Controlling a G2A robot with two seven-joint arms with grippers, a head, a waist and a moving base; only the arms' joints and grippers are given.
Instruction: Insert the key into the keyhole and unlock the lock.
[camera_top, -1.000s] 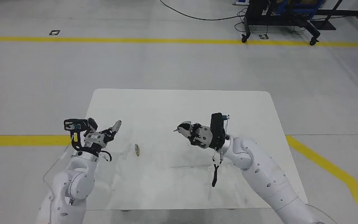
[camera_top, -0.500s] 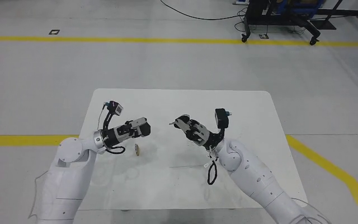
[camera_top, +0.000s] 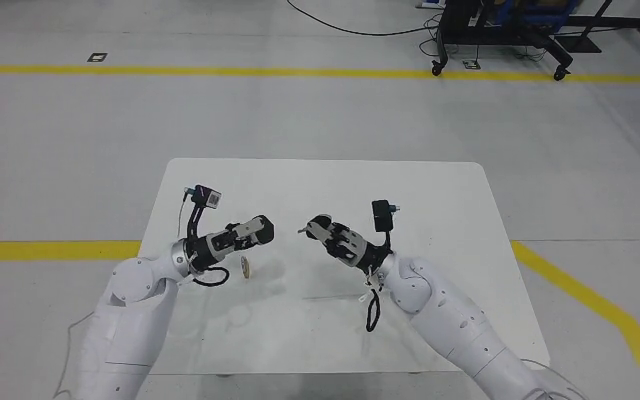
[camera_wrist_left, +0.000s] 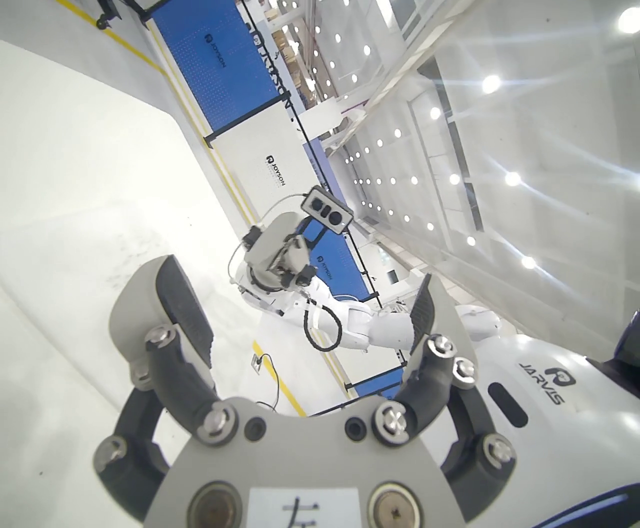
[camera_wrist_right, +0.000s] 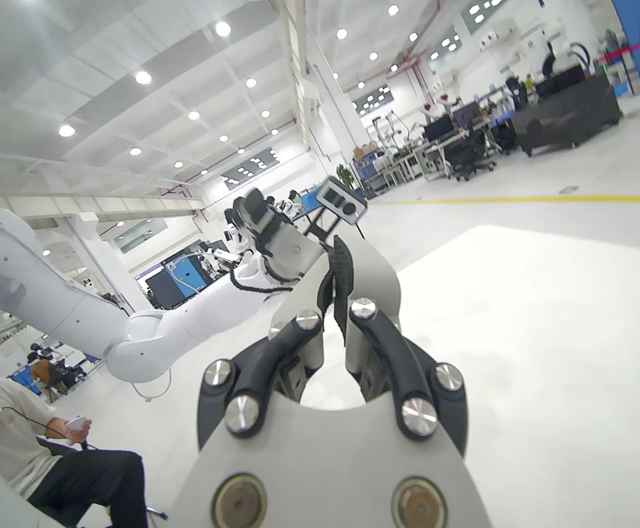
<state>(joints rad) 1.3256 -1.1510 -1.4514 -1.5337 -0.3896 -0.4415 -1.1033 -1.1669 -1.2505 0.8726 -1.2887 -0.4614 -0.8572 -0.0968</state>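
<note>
**Over the tabletop's middle: two grippers tip to tip, the small piece unheld**

Toward the left edge, the left gripper (camera_top: 260, 231) hangs above the tabletop (camera_top: 440, 190). Its fingers (camera_wrist_left: 175, 300) are spread wide, with nothing between them. Just on the near side of it, a small yellowish piece (camera_top: 245, 266) lies flat on the tabletop, apart from both grippers. It is too small to tell whether it is the lock or the key. Near the centre, the right gripper (camera_top: 312, 227) points at the left one with its fingers (camera_wrist_right: 345, 280) pressed together. I cannot tell whether anything thin sits between the pads.

The likeliest trouble is at the left. The piece looks low and flat, so a pinch from above could skid it across the smooth tabletop or catch only an edge. The two grippers also face each other at close range, so any further advance by either could knock the tips together. If a key is pinched on the right, a loose hold would let it twist at the keyhole.

A second ago the left arm was back at the left edge with its gripper raised, and it now reaches inward over the tabletop. In the last half second it has edged a little farther in. The piece has not moved. The right gripper has drifted slightly toward the near edge.
</note>
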